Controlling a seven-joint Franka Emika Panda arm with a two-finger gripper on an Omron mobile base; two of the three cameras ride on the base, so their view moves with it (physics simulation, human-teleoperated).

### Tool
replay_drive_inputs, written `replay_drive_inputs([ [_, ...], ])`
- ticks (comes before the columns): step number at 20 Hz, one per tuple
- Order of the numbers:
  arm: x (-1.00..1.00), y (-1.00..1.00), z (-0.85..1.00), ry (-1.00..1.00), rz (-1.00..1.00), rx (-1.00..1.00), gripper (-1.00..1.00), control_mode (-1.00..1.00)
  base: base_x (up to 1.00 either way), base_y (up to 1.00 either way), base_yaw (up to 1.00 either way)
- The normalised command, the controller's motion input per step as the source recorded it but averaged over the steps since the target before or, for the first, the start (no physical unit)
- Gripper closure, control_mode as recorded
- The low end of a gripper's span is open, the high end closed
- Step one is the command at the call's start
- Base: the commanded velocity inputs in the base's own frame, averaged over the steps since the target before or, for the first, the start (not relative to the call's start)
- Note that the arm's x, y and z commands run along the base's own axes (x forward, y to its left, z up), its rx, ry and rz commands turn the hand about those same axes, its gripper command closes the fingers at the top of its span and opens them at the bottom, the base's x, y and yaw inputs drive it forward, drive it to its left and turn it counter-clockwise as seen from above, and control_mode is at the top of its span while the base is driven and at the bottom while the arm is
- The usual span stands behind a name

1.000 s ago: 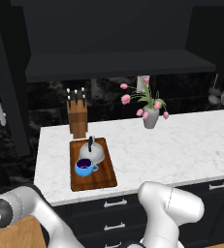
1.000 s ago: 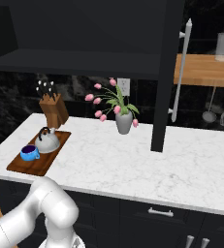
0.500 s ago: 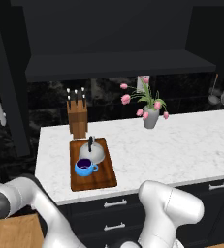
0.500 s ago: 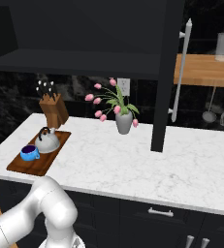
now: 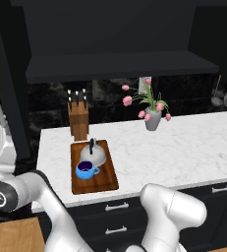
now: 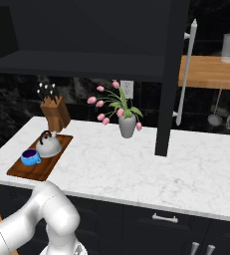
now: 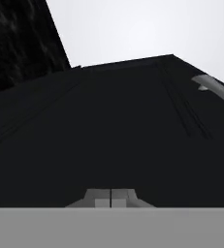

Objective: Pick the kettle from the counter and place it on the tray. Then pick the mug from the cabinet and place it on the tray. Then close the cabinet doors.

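Currently: kettle (image 5: 92, 155) and mug (image 5: 85, 170) both on the tray (image 5: 105, 183), tray flat on the counter (image 5: 184, 147) near its left end. Kettle on the far half of the tray, mug on the near half, just beside it – touching or not, cannot tell. Same layout in the right base view: kettle (image 6: 48, 145), mug (image 6: 30, 157), tray (image 6: 22, 171), counter (image 6: 186, 169).

Knife block (image 5: 78, 119) right behind the tray, against the dark backsplash. Grey vase of pink tulips (image 5: 152, 118) further right on the counter, well apart from the tray.

Cabinet (image 5: 115, 44) above, shelf visible inside. 1 cabinet door (image 6: 167, 79) swung out edge-on in the right base view, silver bar handle (image 6: 185, 74) beside it.

Gripper (image 7: 110, 197) pressed shut, tips together, nothing between them – close up against a black panelled surface, curved silver bar (image 7: 215, 89) at the right edge of the hand view.
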Motion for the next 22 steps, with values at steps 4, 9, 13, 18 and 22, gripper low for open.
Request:
replay_drive_inputs([
  [4, 0.0, -0.74, 0.32, 0.0, 0.0, 0.23, 1.0, -1.0, 0.0, 0.0, 0.0],
  [9, 0.0, -0.85, 0.13, 0.0, 0.0, 0.15, 1.0, -1.0, 0.0, 0.0, 0.0],
  [13, 0.0, -0.94, 0.14, 0.05, 0.0, 0.11, 1.0, -1.0, 0.0, 0.0, 0.0],
  [18, 0.12, -0.92, 0.41, 0.25, 0.0, 0.06, 1.0, -1.0, 0.0, 0.0, 0.0],
  [22, 0.6, -0.78, 0.43, 0.4, 0.03, 0.03, 1.0, -1.0, 0.0, 0.0, 0.0],
])
